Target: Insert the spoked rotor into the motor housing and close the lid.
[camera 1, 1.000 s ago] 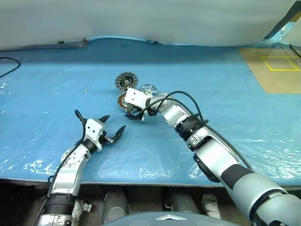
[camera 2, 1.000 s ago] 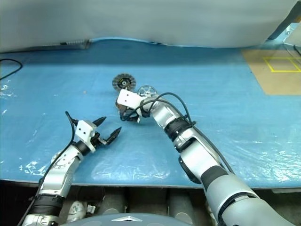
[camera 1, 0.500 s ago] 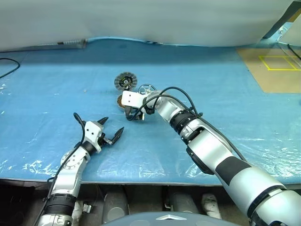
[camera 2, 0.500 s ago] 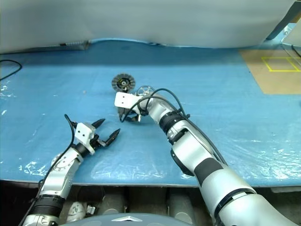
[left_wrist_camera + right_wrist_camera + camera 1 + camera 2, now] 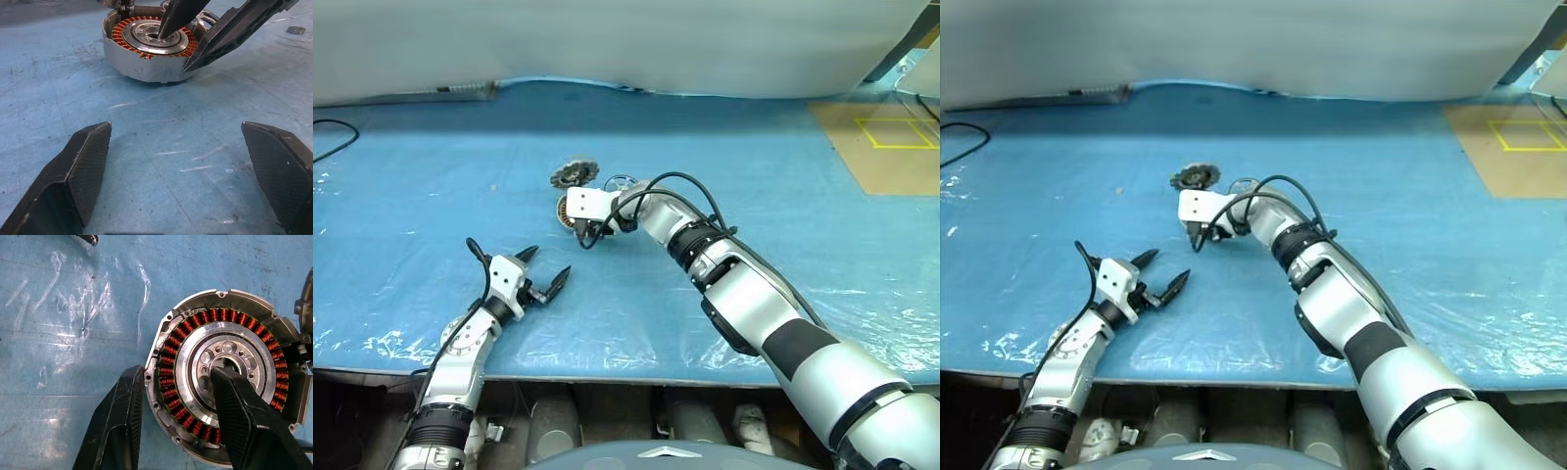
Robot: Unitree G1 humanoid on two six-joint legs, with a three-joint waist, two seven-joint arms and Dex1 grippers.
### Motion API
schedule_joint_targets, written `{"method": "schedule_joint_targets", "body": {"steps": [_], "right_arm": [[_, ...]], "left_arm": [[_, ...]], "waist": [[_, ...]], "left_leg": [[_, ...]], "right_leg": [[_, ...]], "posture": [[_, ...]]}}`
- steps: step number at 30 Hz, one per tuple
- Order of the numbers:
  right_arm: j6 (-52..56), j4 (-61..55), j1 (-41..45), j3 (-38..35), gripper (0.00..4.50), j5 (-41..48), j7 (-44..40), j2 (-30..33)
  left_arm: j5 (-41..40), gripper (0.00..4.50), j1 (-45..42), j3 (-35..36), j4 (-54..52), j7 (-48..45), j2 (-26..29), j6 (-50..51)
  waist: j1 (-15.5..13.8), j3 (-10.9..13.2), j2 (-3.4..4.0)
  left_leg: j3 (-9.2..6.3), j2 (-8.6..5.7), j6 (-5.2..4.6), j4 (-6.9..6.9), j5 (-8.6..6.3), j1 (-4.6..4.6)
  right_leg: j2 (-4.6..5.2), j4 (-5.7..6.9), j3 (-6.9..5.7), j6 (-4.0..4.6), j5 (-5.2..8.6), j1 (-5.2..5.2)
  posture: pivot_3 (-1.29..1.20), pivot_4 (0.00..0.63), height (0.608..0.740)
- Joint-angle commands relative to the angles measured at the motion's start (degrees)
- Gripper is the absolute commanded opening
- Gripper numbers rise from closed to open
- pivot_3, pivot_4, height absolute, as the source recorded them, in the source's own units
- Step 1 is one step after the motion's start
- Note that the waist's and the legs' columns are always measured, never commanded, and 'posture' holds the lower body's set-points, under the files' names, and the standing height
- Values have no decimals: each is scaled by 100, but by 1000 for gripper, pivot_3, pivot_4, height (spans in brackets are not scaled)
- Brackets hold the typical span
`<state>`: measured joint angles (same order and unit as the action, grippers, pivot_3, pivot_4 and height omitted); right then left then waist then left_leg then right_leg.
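- The motor housing (image 5: 225, 382) sits flat on the blue table cover (image 5: 431, 196), copper windings up, mid-table.
- Right gripper (image 5: 176, 396) is down on it: one finger (image 5: 244, 416) planted in the central bore, the other finger (image 5: 117, 421) outside the rim, so the jaws straddle the housing wall, partly closed around it.
- The lid (image 5: 574, 173) is just behind the housing, tilted up on edge.
- The spoked rotor (image 5: 619, 182) peeks out beside the lid, mostly hidden by the right arm.
- Left gripper (image 5: 544, 275) hovers near the table's front, well apart from the parts, fingers spread wide and holding nothing.
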<state>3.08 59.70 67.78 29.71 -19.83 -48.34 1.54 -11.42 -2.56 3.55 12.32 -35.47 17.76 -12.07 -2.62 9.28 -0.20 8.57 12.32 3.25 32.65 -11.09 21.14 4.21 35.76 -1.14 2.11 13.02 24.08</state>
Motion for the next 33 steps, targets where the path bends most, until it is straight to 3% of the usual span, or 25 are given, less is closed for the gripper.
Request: {"method": "schedule_joint_targets", "body": {"steps": [1,9,17,33], "right_arm": [[233,-274,-313,52,1782,-90,-374,237],[1625,-2762,-1547,10,1773,61,-1313,1096],[3504,-5233,-2650,-103,1756,312,-1649,1780],[5743,-7403,-3452,-131,1755,1221,-1312,2474]], "left_arm": [[-67,4500,-65,47,11,-27,10,-117],[-70,4500,-137,12,31,-87,18,-89],[-78,4500,-189,-16,-68,-96,35,15],[-72,4500,-153,-56,-345,-117,71,299]], "waist": [[-8,0,0],[-73,-4,-3],[-145,-6,-6],[-145,-7,-8]], "left_leg": [[0,-1,1,0,1,0],[0,-1,1,1,1,-4],[0,-2,15,1,9,-18],[-1,-5,20,-6,11,-28]], "right_leg": [[0,0,0,0,0,0],[0,-2,-4,-1,0,-8],[0,-5,0,-3,0,-19],[0,-11,3,-6,1,-28]], "posture": [[0,150,740],[0,150,740],[0,150,740],[0,150,740]]}}
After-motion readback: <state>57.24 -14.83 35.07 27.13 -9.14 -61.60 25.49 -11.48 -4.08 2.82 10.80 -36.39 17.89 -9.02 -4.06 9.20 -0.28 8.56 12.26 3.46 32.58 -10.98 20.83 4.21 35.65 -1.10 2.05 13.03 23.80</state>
